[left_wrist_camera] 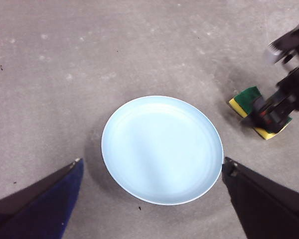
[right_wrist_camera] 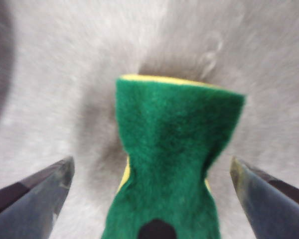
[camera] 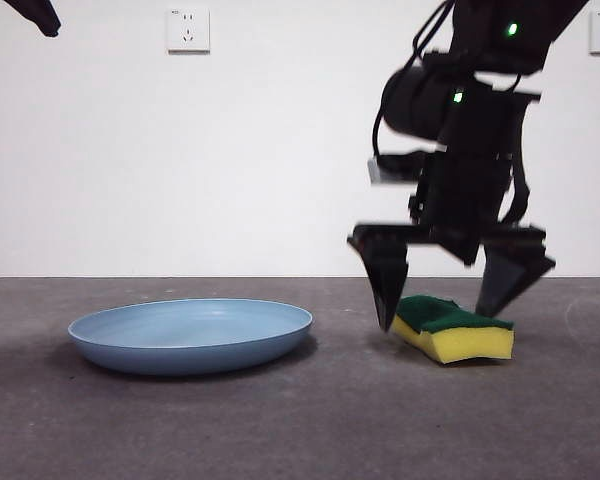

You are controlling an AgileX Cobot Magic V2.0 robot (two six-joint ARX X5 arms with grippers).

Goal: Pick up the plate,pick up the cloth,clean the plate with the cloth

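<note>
The light-blue plate [camera: 192, 334] lies flat on the grey table, left of centre; it also shows in the left wrist view [left_wrist_camera: 162, 148]. The cloth is a yellow sponge with a green top [camera: 454, 329], lying on the table to the right of the plate; it also shows in the left wrist view [left_wrist_camera: 249, 102] and the right wrist view [right_wrist_camera: 172, 154]. My right gripper [camera: 445, 300] is open, straddling the sponge, one jaw on each side, tips near the table. My left gripper [left_wrist_camera: 152, 167] is open, high above the plate, holding nothing.
A white wall with two sockets [camera: 188, 29] stands behind the table. The left arm shows only as a black tip [camera: 38, 15] at the top left corner. The grey table surface [camera: 300, 430] runs to the front.
</note>
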